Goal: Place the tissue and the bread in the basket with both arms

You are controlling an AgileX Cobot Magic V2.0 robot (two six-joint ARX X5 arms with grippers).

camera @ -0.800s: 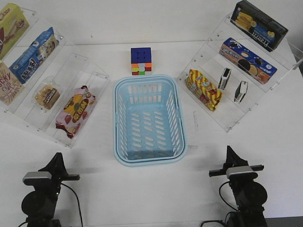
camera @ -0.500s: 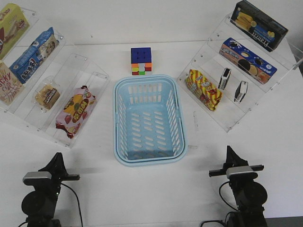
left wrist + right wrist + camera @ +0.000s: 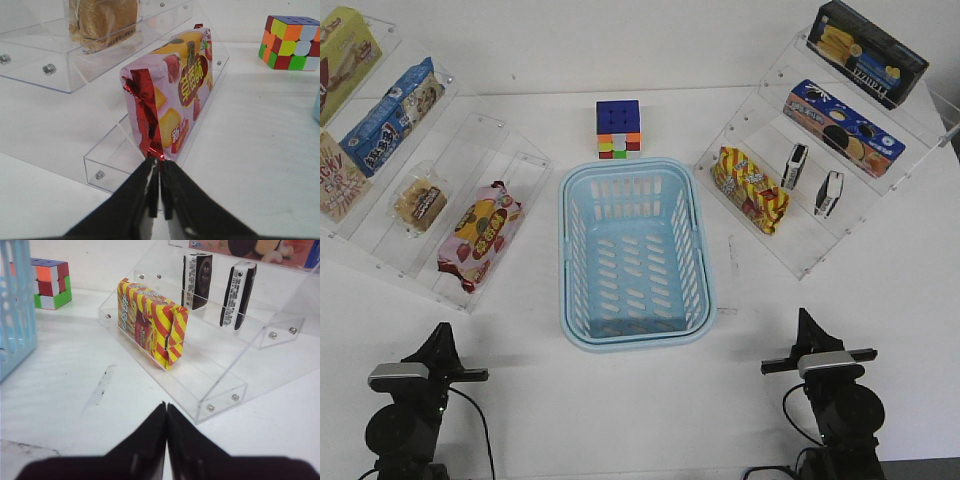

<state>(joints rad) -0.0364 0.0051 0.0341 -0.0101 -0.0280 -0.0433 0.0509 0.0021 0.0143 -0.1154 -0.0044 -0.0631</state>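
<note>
The basket sat unfilled mid-desk. The bread lay on the left shelf, 2 tissue packs upright on the right shelf. Each claw — left claw, right claw — was pressed together, parked low near the robot; each should be spread before its shelf is reached.
</note>
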